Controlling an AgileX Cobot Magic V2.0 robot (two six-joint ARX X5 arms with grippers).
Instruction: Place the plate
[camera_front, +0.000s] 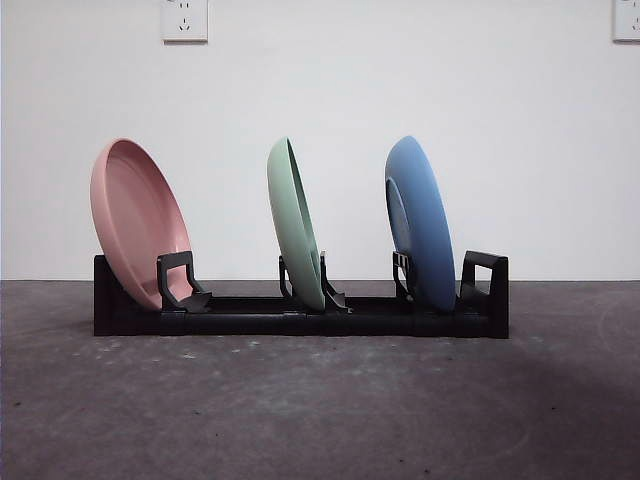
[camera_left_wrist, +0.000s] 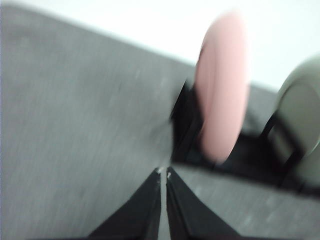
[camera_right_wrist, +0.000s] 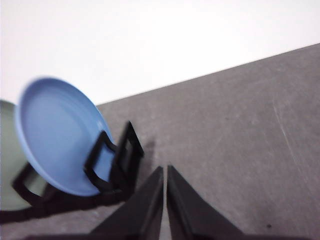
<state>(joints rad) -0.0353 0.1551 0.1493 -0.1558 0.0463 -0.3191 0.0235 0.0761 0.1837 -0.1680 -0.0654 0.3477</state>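
Three plates stand on edge in a black rack (camera_front: 300, 318) on the grey table: a pink plate (camera_front: 138, 220) at the left end, a green plate (camera_front: 294, 222) in the middle and a blue plate (camera_front: 420, 222) at the right. Neither arm shows in the front view. My left gripper (camera_left_wrist: 163, 172) is shut and empty, a short way off the rack's pink end, with the pink plate (camera_left_wrist: 222, 90) and the green plate (camera_left_wrist: 300, 120) before it. My right gripper (camera_right_wrist: 165, 170) is shut and empty, off the rack's other end near the blue plate (camera_right_wrist: 60, 135).
A white wall with two sockets (camera_front: 184, 20) rises behind the table. Bare grey table (camera_front: 320, 410) lies in front of the rack and to both of its sides.
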